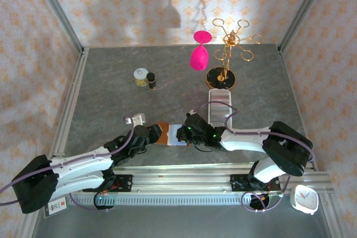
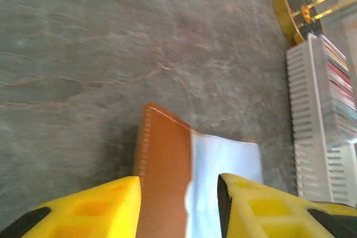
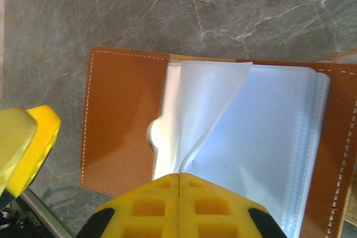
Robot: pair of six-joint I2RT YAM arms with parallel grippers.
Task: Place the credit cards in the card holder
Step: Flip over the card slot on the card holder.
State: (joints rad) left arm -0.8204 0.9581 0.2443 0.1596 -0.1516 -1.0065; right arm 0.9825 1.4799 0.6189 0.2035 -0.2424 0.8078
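Observation:
The card holder lies open on the grey table, brown leather with clear plastic sleeves. My right gripper is shut on the edge of one sleeve, which curls up from the stack. The left flap is bare leather. My left gripper is open, its yellow fingers on either side of the card holder without touching it. One left finger shows beside the flap. Several credit cards stand on edge in a white tray. In the top view the left gripper is at the holder's left end and the right gripper over its right part.
The long white slotted tray lies just behind the right gripper. A gold glass rack with a pink glass stands at the back. A small jar and a dark bottle stand back left. A white clock sits near right.

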